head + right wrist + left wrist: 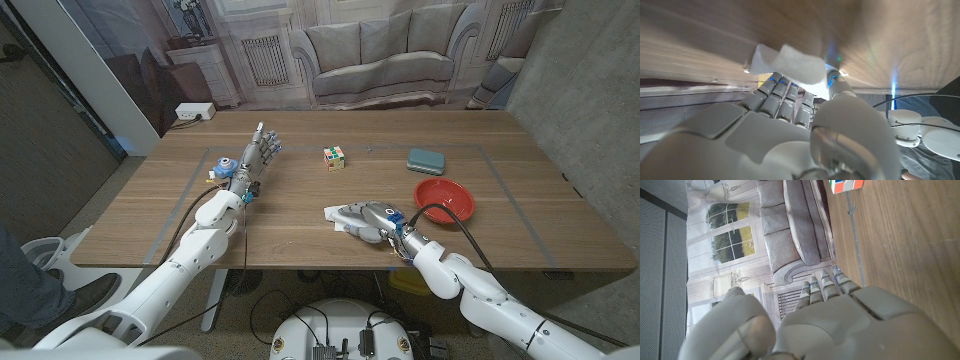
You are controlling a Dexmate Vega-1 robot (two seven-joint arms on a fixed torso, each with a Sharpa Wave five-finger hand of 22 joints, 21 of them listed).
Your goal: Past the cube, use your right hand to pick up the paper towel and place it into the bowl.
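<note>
Right hand (368, 220) is held low near the table's front edge, fingers (785, 97) partly open at the paper towel (787, 66). Left hand (256, 155) is extended forward, fingers straight, empty.

No text, label, brand, number or sign can be read in any of the views.
</note>
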